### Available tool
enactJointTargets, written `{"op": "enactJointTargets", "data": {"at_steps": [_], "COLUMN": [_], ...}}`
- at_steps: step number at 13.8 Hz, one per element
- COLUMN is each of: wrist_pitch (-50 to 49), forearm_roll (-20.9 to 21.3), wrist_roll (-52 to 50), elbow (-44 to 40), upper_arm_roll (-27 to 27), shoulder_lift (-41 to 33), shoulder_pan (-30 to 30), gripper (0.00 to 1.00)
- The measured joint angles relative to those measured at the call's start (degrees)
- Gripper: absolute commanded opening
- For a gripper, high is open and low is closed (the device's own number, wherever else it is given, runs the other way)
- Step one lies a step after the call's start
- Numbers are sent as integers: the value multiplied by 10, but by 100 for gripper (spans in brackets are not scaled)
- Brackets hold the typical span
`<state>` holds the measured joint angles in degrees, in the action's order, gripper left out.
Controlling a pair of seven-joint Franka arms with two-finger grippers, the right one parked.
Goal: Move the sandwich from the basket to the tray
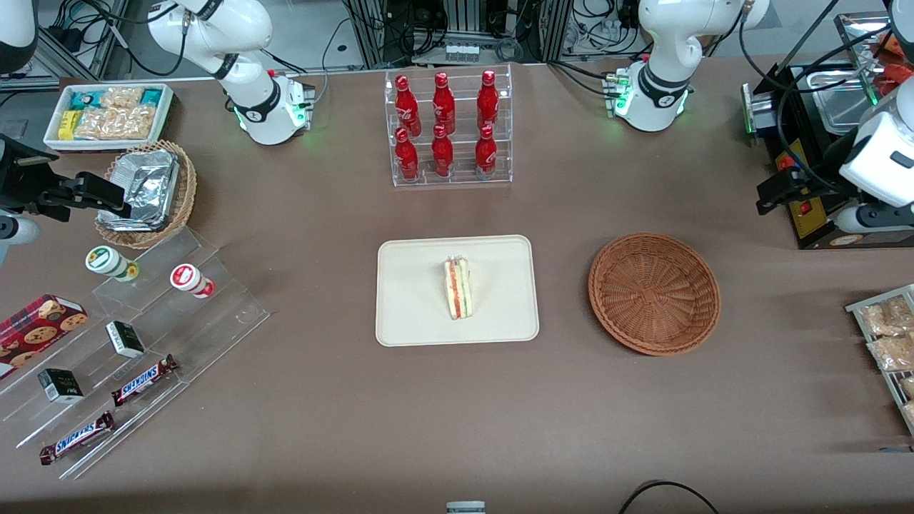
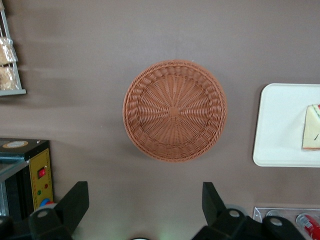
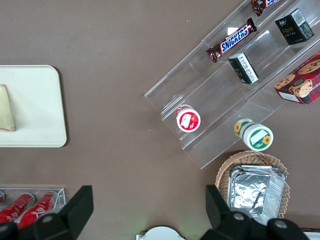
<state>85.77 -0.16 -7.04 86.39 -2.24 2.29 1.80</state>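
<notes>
Sandwich (image 1: 458,288) resting on the tray (image 1: 407,314), standing on edge near its middle, filling stripes of orange-red and green facing up, nothing touching it. Tray flat at the table's centre, nearer the front camera than the rack of red bottles (image 1: 446,128). Basket (image 1: 654,293) beside the tray toward the working arm's end, apart from it, holding nothing; bare weave visible in the wrist view (image 2: 174,110). Gripper (image 2: 145,202) raised high over the table, looking straight down, fingers (image 2: 75,200) spread wide and gripping nothing, basket showing between and past the tips; in the front view, gripper (image 1: 782,189) up near the black appliance (image 1: 821,143) at the working arm's end, well apart from basket and tray. From the wrist camera, one edge of the tray (image 2: 280,125) and a corner of the sandwich (image 2: 312,127) visible beside the basket. Toward the parked arm's end: clear stepped stand (image 1: 136,357) with candy bars and small boxes, plus a lighter basket lined with foil (image 1: 146,189).
</notes>
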Motion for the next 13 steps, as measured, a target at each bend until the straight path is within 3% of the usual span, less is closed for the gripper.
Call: {"op": "enactJointTargets", "data": {"at_steps": [13], "wrist_pitch": [-11], "forearm_roll": [13], "wrist_roll": [46], "elbow": [-2], "upper_arm_roll": [4], "shoulder_lift": [-12], "shoulder_pan": [-1], "gripper": [100]}}
